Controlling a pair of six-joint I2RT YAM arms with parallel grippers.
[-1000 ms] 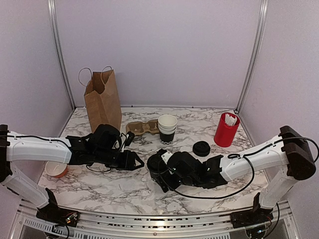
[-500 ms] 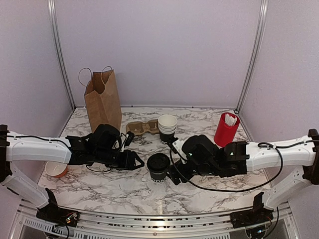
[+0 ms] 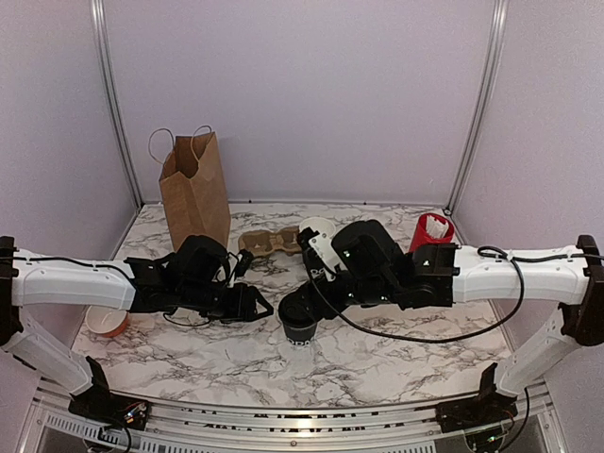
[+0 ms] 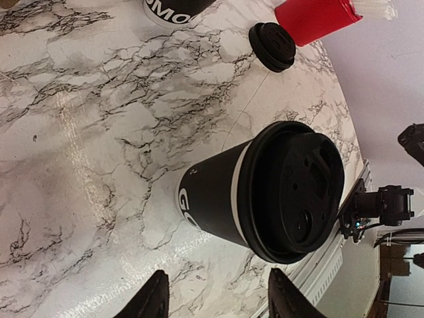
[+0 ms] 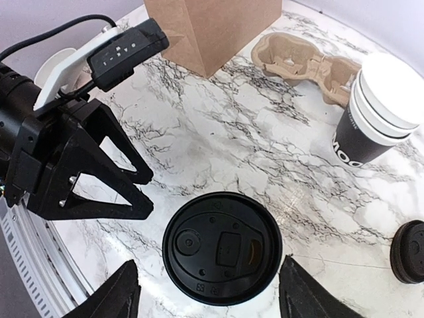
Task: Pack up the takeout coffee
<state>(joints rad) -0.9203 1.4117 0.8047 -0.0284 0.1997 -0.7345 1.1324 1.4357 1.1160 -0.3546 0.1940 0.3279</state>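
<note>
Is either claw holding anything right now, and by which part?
Nothing is held. The right claw hangs over the takeout coffee, fingers either side of its lid with gaps showing. The left claw stands open beside it, not touching.

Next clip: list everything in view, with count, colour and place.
takeout coffee: one, black, lidded, upright front centre
stack of paper cups: one, black with white rims, behind the coffee
loose lid: one, black, right of the stack
cup carrier: one, brown, empty, left of the stack
paper bag: one, brown, standing back left
canister: one, red, back right
small cup: one, orange, near left edge
table: one, grey-veined white marble
left arm: one, white and black, jaws open left of the coffee
right arm: one, white and black, jaws open astride the coffee's lid
</note>
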